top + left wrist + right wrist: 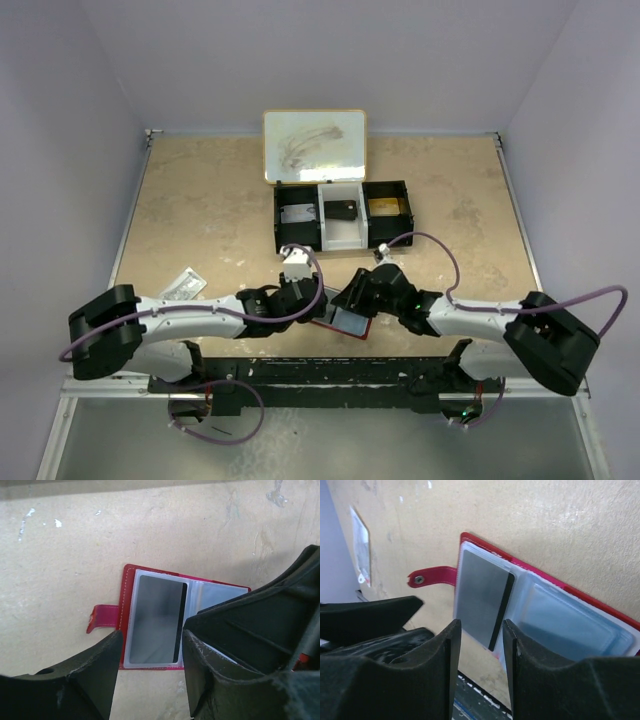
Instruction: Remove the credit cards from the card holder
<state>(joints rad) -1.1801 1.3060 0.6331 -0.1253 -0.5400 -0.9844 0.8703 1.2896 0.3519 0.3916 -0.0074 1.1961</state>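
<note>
The card holder [343, 323] lies open and flat on the table near the front edge, a red wallet with a side tab [102, 617]. A grey credit card with a black stripe [155, 622] shows in its left clear sleeve. A bluish card [567, 625] sits in the right sleeve. My left gripper [152, 635] hovers just over the holder's near edge, open, nothing between its fingers. My right gripper [480, 629] hangs open over the grey card's edge, and its dark body [270, 620] covers the holder's right page in the left wrist view.
A long black three-compartment tray [293, 190] stands behind the grippers, holding cards in its outer bays. A white board with a gold rim [313, 145] lies behind that. A small plastic packet [182, 285] rests at the left. The table's front edge [485, 695] is close below.
</note>
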